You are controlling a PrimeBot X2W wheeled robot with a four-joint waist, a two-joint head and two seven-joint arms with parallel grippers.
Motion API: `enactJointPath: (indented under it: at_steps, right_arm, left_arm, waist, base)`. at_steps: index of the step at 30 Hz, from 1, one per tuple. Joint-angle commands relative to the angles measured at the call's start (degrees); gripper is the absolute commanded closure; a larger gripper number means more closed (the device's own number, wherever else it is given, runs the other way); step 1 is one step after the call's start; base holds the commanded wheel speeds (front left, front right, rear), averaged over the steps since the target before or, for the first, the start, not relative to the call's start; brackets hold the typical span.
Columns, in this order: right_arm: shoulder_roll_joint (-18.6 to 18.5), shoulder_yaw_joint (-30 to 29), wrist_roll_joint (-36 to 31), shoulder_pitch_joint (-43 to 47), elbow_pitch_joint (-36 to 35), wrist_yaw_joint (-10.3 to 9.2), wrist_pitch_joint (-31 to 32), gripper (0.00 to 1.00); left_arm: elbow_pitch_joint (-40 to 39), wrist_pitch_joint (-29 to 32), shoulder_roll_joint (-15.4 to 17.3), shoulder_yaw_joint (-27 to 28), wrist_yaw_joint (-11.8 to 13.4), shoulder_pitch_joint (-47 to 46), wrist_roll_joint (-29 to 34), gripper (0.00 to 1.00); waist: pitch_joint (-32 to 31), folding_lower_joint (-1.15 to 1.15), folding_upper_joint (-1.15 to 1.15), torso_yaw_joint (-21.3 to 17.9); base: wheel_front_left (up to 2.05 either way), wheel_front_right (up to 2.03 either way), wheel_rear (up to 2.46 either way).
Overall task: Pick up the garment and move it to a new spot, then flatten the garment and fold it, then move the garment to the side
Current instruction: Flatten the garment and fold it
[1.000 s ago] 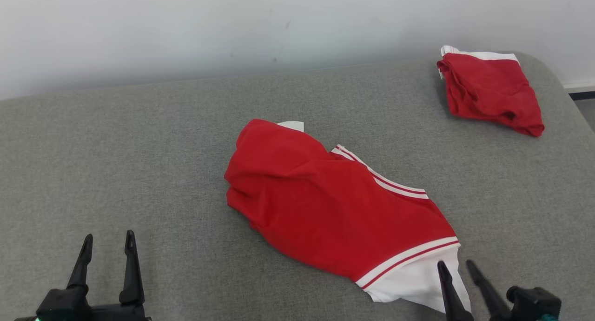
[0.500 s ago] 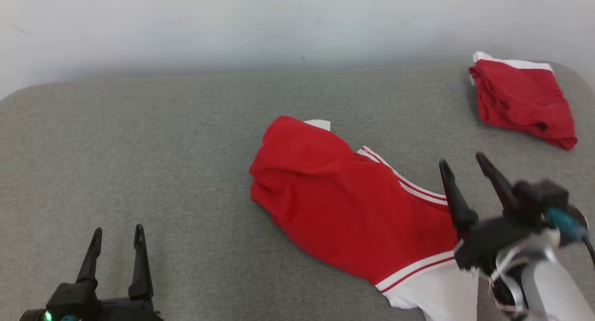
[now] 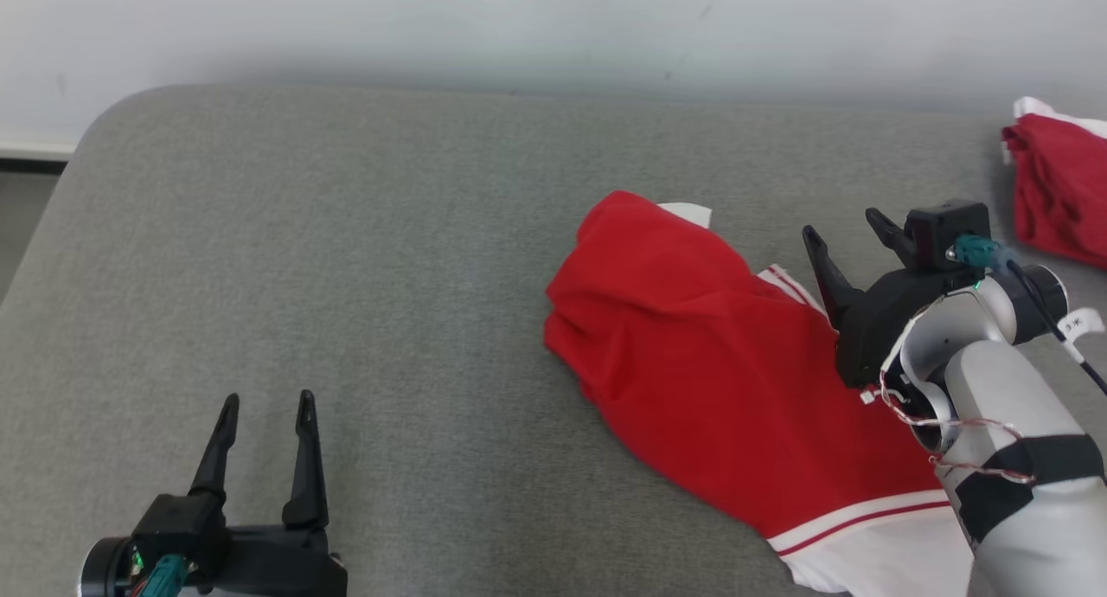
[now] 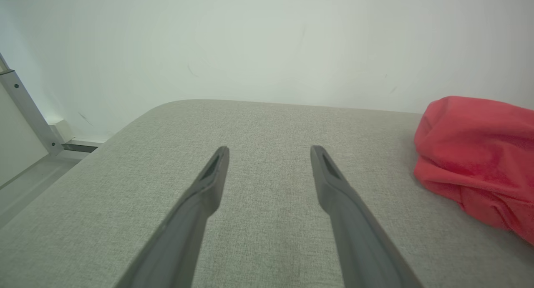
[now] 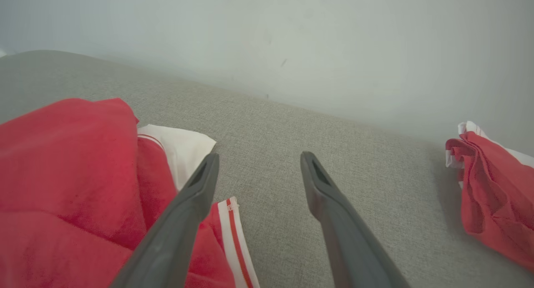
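Right end effector [image 5: 259, 155], spread, overhangs the garment [image 5: 62, 175]; wrist view shows stripes [image 5: 230, 233].

Red garment [image 3: 692, 363] lying rumpled, unfolded, on grey padded surface [image 3: 346, 234], stretching diagonally from far bunched end toward near right; white band with red stripe and white panel showing at near end.

The cushion [image 3: 346, 259] lies open left of the garment [image 3: 709, 363]; a red bundle [image 3: 1059, 190] occupies its far right.
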Motion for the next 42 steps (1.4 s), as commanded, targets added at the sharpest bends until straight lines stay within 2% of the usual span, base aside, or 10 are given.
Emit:
enactJointPath:
  at_steps: [1,9,15,16,17,18,21,26,37,42]
  right_arm:
    - [-0.1,0.63,0.71,-0.93,1.13,-0.14,0.16,0.0]
    - [-1.17,7.81,4.46,-7.88,13.87,-0.14,4.72,0.0]
    - [-1.06,13.5,9.36,-10.47,19.64,-0.13,9.42,0.0]
    - [-0.99,14.55,10.27,-10.42,20.0,-0.13,10.02,0.18]
    - [-0.95,15.44,11.2,-10.57,19.93,-0.12,9.99,0.88]
    - [-1.09,16.03,12.24,-11.02,19.82,-0.13,9.64,1.0]
    - [-2.1,17.41,14.29,-12.77,19.04,-0.13,7.13,1.0]
    - [-4.59,15.6,15.6,-16.6,20.37,-0.13,-1.68,1.0]
    - [-11.44,6.35,12.94,-23.8,34.42,-0.13,-14.32,1.0]
    - [-11.59,4.43,10.11,-25.27,38.4,-0.13,-17.09,1.0]
  left_arm:
    - [0.25,-0.17,-0.29,0.1,-0.27,-1.06,0.21,0.0]
    - [1.35,-0.18,-2.44,0.77,-2.15,-3.09,1.68,0.0]
    - [2.05,-0.17,-3.52,1.64,-3.32,-4.18,2.75,0.0]
    - [2.15,-0.17,-3.71,1.82,-3.31,-4.25,2.95,0.0]
    - [2.27,-0.18,-3.84,2.06,-3.58,-4.25,3.1,0.0]
    - [2.33,-0.17,-3.95,2.3,-3.74,-4.22,3.09,0.0]
    - [2.6,-0.18,-4.25,3.08,-4.14,-3.92,3.33,0.0]
    - [2.61,-0.17,-4.86,3.96,-4.61,-3.35,4.2,0.0]
    - [2.19,-0.18,-6.11,4.42,-5.75,-2.88,5.49,0.0]
    - [2.73,-0.17,-6.59,4.35,-6.34,-3.66,5.75,0.0]
  waist:
    - [1.63,0.0,0.0,2.05]
    - [3.88,0.0,0.0,4.19]
    - [4.69,0.0,0.0,4.76]
    - [4.72,0.0,0.0,4.77]
    - [4.72,0.0,0.0,4.77]
    - [4.71,0.0,0.0,4.75]
    - [4.44,0.0,0.0,4.53]
    - [3.66,0.0,0.0,4.27]
    - [3.5,0.0,0.0,5.43]
    - [3.91,0.0,0.0,5.87]
  base:
    - [0.0,0.0,0.0]
    - [0.0,0.0,0.0]
    - [0.0,0.0,0.0]
    - [0.0,0.0,0.0]
    - [0.0,0.0,0.0]
    - [0.0,0.0,0.0]
    - [0.0,0.0,0.0]
    - [0.0,0.0,0.0]
    - [0.0,0.0,0.0]
    - [0.0,0.0,0.0]
